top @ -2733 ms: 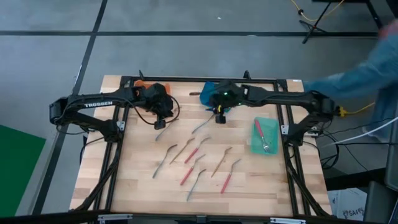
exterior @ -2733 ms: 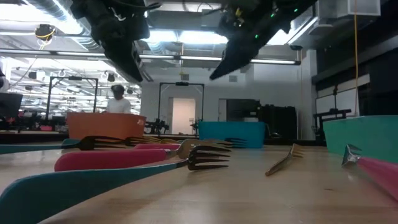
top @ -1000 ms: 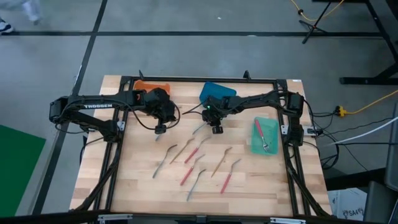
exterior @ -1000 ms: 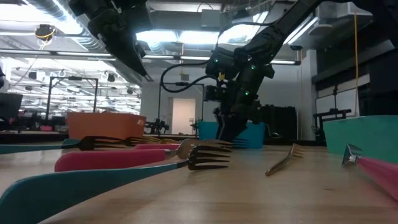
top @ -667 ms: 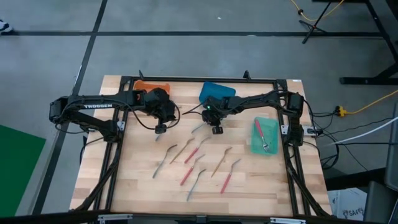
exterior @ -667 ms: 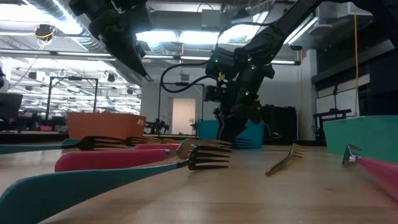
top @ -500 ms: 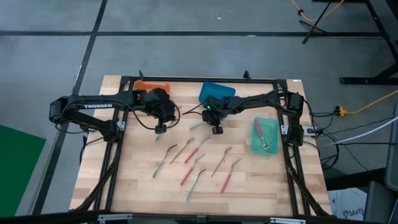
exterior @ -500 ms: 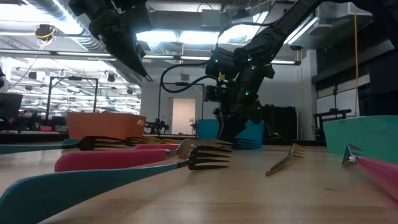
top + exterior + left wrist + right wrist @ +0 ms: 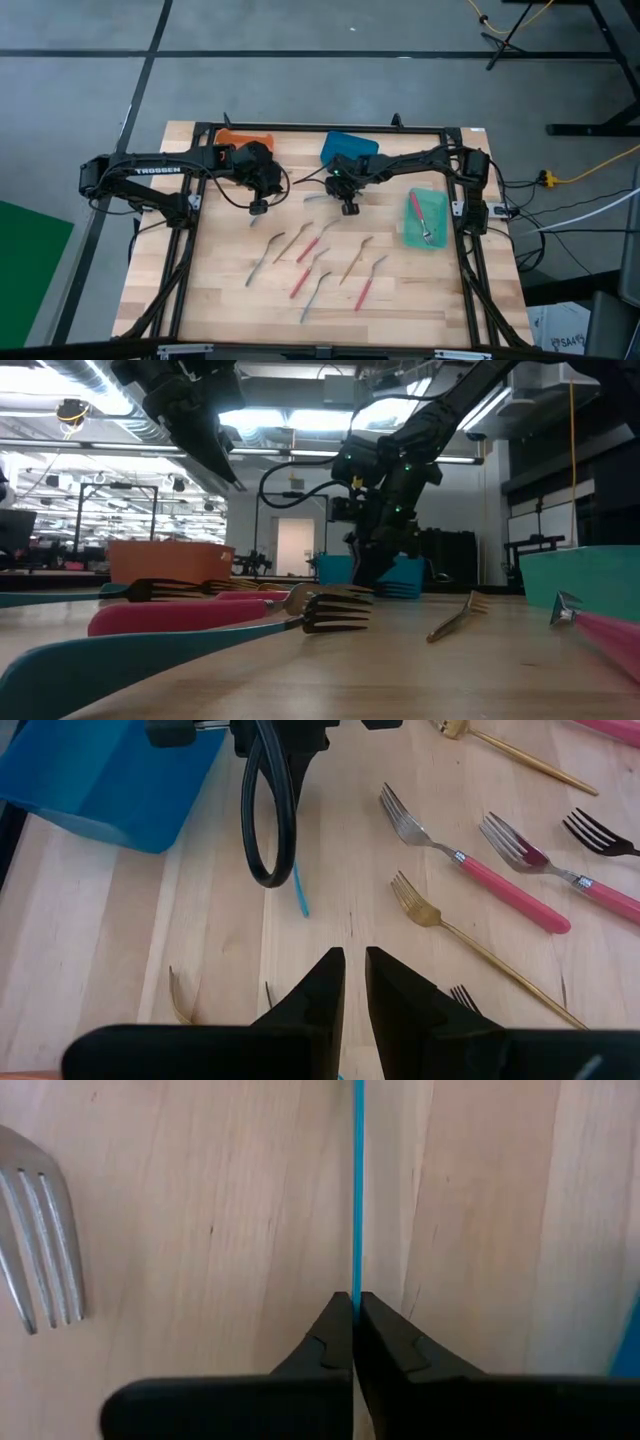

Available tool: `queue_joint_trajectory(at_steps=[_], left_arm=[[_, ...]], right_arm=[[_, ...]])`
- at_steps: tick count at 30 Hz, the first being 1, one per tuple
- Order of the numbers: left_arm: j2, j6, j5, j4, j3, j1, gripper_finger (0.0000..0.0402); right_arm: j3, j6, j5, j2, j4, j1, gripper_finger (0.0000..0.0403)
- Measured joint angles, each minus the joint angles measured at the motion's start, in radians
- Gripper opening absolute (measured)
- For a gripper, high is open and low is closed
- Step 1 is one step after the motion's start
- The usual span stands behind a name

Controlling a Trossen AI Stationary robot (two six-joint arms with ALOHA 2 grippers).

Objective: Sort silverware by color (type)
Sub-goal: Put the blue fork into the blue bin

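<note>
2 dark arms work over a wooden table [image 9: 420,290] strewn with forks; the right gripper [image 9: 349,209] pinches the thin blue handle [image 9: 358,1180] of one.

High view: the right gripper sits low, just in front of the blue bin [image 9: 350,148] at the far edge. The left gripper [image 9: 257,207] hovers near the orange bin [image 9: 245,136]; "TROSSEN" reads on the left arm [image 9: 150,170]. Loose forks [image 9: 305,250] lie mid-table, well clear of the near edge. The green bin [image 9: 426,218] by the right rail holds 1 fork.
Low view: bare wood lies between a gold fork [image 9: 455,618] and the green bin.
Left wrist view: its fingers [image 9: 318,990] stand slightly apart, holding nothing.
Right wrist view: fingers [image 9: 340,1335] are closed on the blue handle, a grey fork head [image 9: 40,1240] beside.
</note>
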Motion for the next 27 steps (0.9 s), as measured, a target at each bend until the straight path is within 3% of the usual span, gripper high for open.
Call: queue_joint_trajectory(at_steps=[15, 27], left_arm=[[0.0, 0.0, 0.0, 0.0, 0.0, 0.0, 0.0039], [0.0, 0.0, 0.0, 0.0, 0.0, 0.0, 0.0039]], right_arm=[[0.0, 0.027, 0.009, -0.149, -0.011, -0.001, 0.0002], [0.002, 0.026, 0.299, -0.322, -0.015, -0.009, 0.0003]])
